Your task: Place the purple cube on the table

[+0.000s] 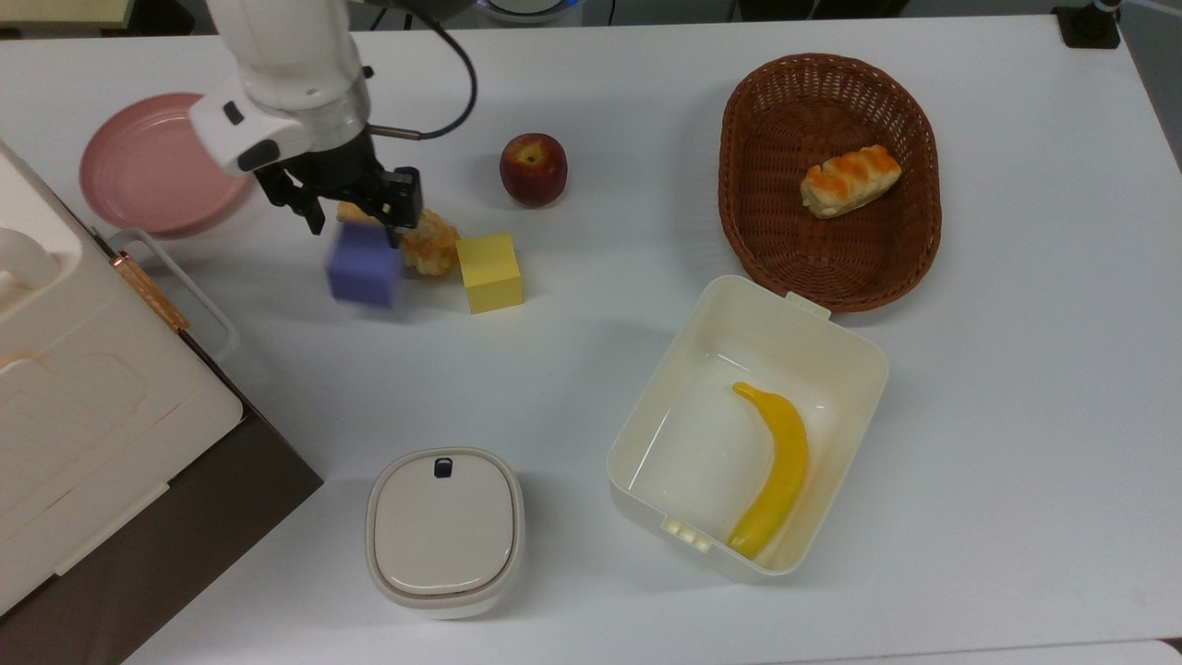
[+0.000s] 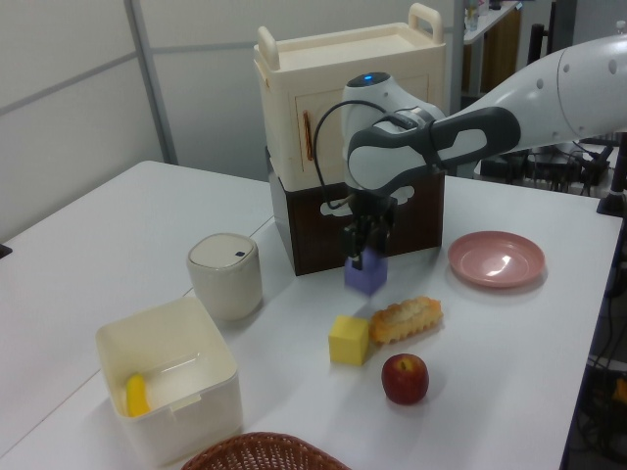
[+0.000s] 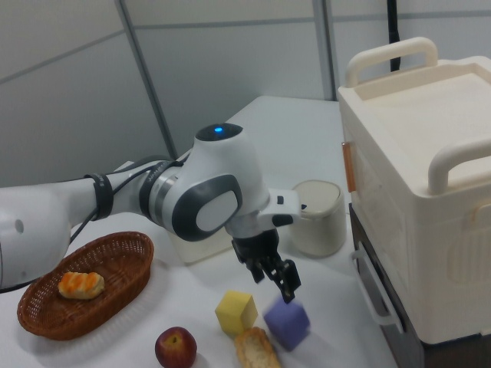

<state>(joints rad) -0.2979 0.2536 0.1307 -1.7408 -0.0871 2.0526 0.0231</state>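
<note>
The gripper [image 1: 355, 214] is opening its two black fingers [image 3: 288, 280] and has let go of the purple cube [image 1: 364, 265], which is falling just below them, clear of the table [image 1: 591, 120]; in the left view the cube [image 2: 365, 275] sits under the gripper [image 2: 364, 238] with bare tabletop [image 2: 118, 225] beneath it. In the right view the cube [image 3: 288, 323] is tilted, one corner down, under the gripper [image 3: 280, 280]. Just beside the cube, to the top view's right, lies a crusty bread roll [image 1: 428, 246], partly hidden behind the fingers, and touching that roll is the yellow cube [image 1: 489, 272]. Farther off on the same side sits a red apple [image 1: 533, 168]. To the top view's left of the gripper, well apart, rests the round pink dish [image 1: 152, 175].
</note>
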